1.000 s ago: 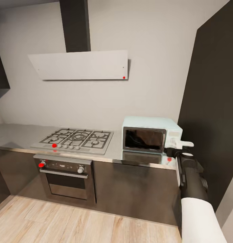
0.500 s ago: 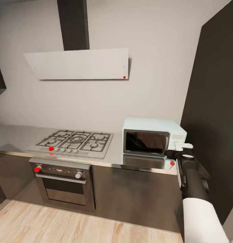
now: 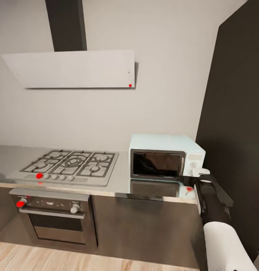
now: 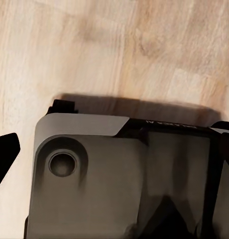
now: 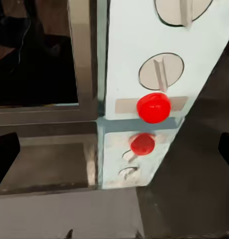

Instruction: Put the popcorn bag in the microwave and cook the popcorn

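Note:
The pale mint microwave stands on the grey countertop at its right end, with its dark glass door closed. My right gripper hovers just in front of the microwave's knob panel, low near the counter edge. In the right wrist view that panel is close up, with two knobs and a red round button mirrored in the steel below. The right gripper is open, its dark fingertips far apart. My left gripper is open above the robot's base. The popcorn bag is out of view.
A gas cooktop lies left of the microwave, with a built-in oven under it and a white hood above. A tall dark panel stands close on the right. Wooden floor runs along the cabinets.
The whole head view has shifted and drawn nearer to the counter, so the camera moved. My right gripper stays in front of the microwave's knob panel.

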Robot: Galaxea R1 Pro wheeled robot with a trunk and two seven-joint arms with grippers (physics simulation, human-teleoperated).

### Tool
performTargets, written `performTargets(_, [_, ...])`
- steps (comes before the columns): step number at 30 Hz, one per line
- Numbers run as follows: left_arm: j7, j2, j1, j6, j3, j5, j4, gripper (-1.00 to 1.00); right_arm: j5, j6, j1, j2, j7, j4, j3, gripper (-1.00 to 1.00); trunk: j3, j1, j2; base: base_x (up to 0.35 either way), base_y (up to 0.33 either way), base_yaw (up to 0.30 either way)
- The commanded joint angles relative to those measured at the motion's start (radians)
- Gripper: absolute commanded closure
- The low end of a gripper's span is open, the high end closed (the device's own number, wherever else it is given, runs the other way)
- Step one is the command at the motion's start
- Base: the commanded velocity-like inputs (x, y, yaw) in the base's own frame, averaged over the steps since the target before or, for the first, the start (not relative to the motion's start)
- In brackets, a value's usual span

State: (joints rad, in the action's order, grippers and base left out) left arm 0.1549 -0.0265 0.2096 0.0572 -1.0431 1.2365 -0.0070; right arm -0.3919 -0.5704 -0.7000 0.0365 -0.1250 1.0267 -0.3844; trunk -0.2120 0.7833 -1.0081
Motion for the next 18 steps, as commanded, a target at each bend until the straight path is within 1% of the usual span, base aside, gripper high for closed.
performTargets(1, [0.003, 0.0, 0.001, 0.004, -0.007, 0.011, -0.001, -1.0, -0.01, -0.002, -0.001, 0.0, -0.012, 0.001, -0.028, -1.0, -0.001, 0.0, -0.001, 0.034, 0.0, -0.282])
performTargets(4, [0.003, -0.001, 0.001, 0.003, -0.006, 0.011, -0.001, -1.0, -0.011, 0.001, -0.001, -0.012, -0.023, -0.001, -0.055, -1.0, -0.001, 0.0, -0.001, 0.013, 0.0, -0.282])
performTargets(7, [0.003, -0.001, 0.001, 0.003, -0.006, 0.011, -0.001, -1.0, -0.013, 0.001, -0.001, -0.019, -0.036, -0.002, -0.058, -1.0, -0.001, 0.0, -0.001, 0.002, 0.0, -0.182])
performTargets(14, [0.003, -0.001, 0.001, 0.003, -0.006, 0.011, -0.001, -1.0, -0.013, 0.011, -0.001, -0.018, -0.04, -0.04, -0.056, -1.0, -0.002, 0.0, -0.001, 0.0, 0.0, -0.015])
performTargets(17, [0.003, 0.0, 0.001, 0.003, -0.006, 0.011, -0.001, -1.0, -0.012, 0.008, -0.001, -0.009, -0.04, -0.044, -0.053, -1.0, -0.002, 0.0, -0.001, 0.0, 0.0, 0.0])
performTargets(18, [0.003, 0.0, 0.001, 0.003, -0.006, 0.011, -0.001, -1.0, -0.012, 0.004, -0.001, -0.002, -0.04, -0.044, -0.052, -1.0, -0.002, 0.0, -0.001, 0.0, 0.0, 0.0])
